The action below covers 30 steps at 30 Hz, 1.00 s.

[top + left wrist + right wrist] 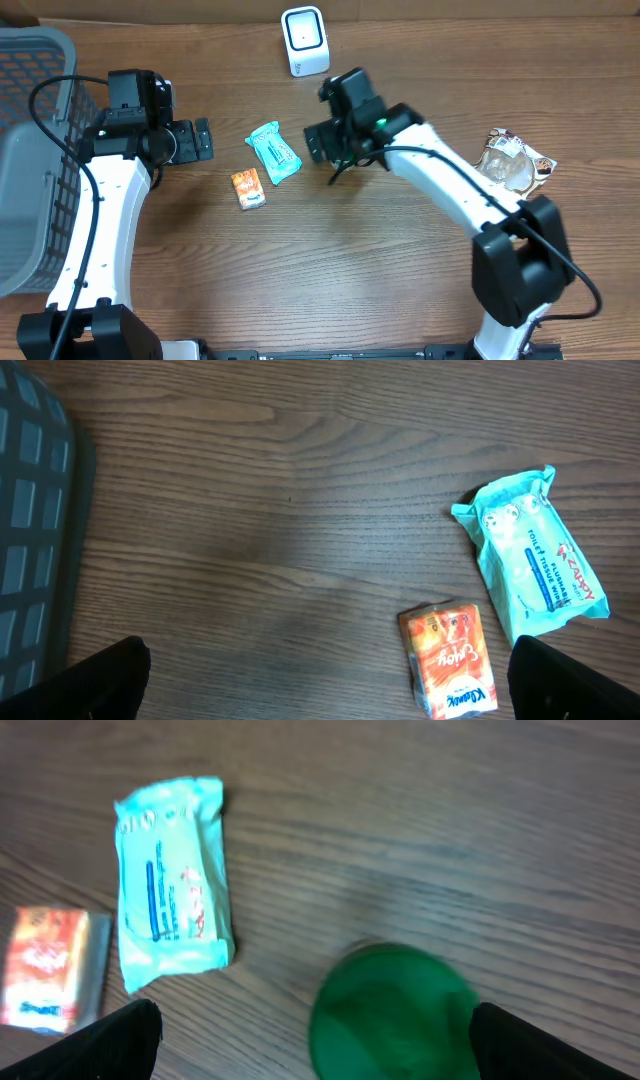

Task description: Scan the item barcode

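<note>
A white barcode scanner point(304, 40) stands at the back of the table. A teal wipes packet point(273, 152) point(535, 555) point(172, 880) and a small orange packet point(248, 188) point(450, 658) point(48, 970) lie flat mid-table, between the two arms. My left gripper point(203, 139) point(330, 680) is open and empty, left of both packets. My right gripper point(318, 142) point(315, 1045) is open, just right of the teal packet. A blurred green round shape point(392, 1012) shows between its fingers, and I cannot tell what it is.
A grey mesh basket point(30, 150) point(25, 530) fills the left edge. A clear-wrapped item point(515, 163) lies at the far right, beside the right arm's elbow.
</note>
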{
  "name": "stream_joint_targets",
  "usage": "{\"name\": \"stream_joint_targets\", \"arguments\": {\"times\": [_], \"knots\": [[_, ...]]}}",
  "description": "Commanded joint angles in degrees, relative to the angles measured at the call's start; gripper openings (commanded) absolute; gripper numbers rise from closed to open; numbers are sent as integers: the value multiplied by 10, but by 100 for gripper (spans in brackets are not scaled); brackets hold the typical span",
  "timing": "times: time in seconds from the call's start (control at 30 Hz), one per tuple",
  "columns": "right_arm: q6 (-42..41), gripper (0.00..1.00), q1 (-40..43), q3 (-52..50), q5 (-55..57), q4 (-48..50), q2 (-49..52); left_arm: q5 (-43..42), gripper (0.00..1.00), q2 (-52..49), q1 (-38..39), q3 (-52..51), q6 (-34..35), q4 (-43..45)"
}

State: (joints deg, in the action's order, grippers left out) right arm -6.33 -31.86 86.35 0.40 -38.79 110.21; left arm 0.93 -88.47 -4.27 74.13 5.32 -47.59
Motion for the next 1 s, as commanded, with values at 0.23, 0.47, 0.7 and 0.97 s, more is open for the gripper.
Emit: {"name": "stream_joint_targets", "arguments": {"times": [0.23,0.47,0.7,0.97], "knots": [[-37,99,9,9,56,-3,49,8,100,-4,-3,-1,-17,0],[-37,99,9,9,56,6,62,8,100,-4,-3,-1,-17,0],[-43,98,9,16,43,-5,57,8,99,-4,-3,-1,-17,0],[-41,97,7,27,24,-18,4,8,100,-4,-3,-1,-17,0]]}}
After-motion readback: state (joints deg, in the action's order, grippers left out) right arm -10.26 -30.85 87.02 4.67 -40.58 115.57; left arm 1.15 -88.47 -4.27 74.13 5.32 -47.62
